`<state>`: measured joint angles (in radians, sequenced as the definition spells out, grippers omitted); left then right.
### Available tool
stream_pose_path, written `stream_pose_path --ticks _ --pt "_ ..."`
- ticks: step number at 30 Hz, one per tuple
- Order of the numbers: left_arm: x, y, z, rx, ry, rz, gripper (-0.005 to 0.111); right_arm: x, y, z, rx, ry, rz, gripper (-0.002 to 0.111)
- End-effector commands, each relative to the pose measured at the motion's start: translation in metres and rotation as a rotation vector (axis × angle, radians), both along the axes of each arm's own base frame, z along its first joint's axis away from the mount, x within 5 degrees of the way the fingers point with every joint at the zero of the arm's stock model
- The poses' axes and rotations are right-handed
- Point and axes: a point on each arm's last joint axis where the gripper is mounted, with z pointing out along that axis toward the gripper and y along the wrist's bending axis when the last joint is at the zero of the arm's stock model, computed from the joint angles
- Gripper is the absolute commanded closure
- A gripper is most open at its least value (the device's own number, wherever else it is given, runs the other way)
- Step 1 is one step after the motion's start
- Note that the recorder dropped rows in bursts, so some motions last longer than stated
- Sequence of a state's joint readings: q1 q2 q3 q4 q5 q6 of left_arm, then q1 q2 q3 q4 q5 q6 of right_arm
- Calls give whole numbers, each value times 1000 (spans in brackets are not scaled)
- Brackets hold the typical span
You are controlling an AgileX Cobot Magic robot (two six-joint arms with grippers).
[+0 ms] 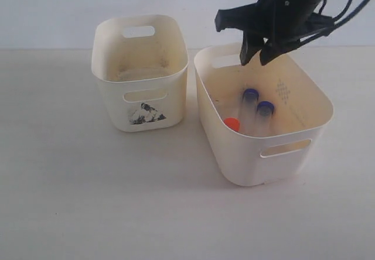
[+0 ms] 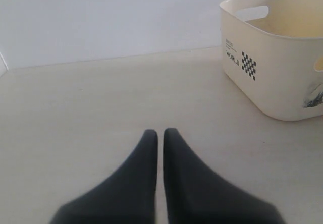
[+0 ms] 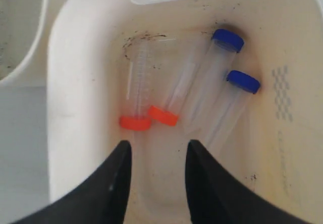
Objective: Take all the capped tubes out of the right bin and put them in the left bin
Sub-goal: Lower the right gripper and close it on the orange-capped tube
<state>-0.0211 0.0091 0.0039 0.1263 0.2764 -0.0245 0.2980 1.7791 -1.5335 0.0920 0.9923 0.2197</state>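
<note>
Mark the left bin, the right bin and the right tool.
left bin (image 1: 114, 105), exterior view, bare front wall beside the black picture.
right bin (image 1: 246, 160), exterior view, plain front wall below the rim.
right tool (image 3: 159, 146), right wrist view, midway between its open fingertips.

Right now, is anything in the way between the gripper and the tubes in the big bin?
No, nothing visible. The right gripper hangs open over the right bin, and the capped tubes lie uncovered on its floor.
</note>
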Motion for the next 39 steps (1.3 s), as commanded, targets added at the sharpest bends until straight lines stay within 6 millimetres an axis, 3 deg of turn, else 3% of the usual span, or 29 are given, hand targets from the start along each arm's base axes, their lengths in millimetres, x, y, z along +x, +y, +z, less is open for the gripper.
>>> stream_pose_path --ticks 1,6,13,18,25,39 --pt "0 0 3 -18 -21 1 102 22 4 -29 -5 41 -87 73" --pt "0 0 3 -18 -21 1 102 35 0 -64 -74 93 -207 73" --pt "0 0 3 -18 -21 1 102 42 6 -92 -79 131 -237 73" --pt "0 0 3 -18 -21 1 102 42 13 -100 -83 141 -260 73" --pt "0 0 3 -18 -21 1 102 42 22 -109 -82 151 -302 47" --pt "0 0 3 -18 -21 1 102 47 22 -143 -94 201 -397 48"
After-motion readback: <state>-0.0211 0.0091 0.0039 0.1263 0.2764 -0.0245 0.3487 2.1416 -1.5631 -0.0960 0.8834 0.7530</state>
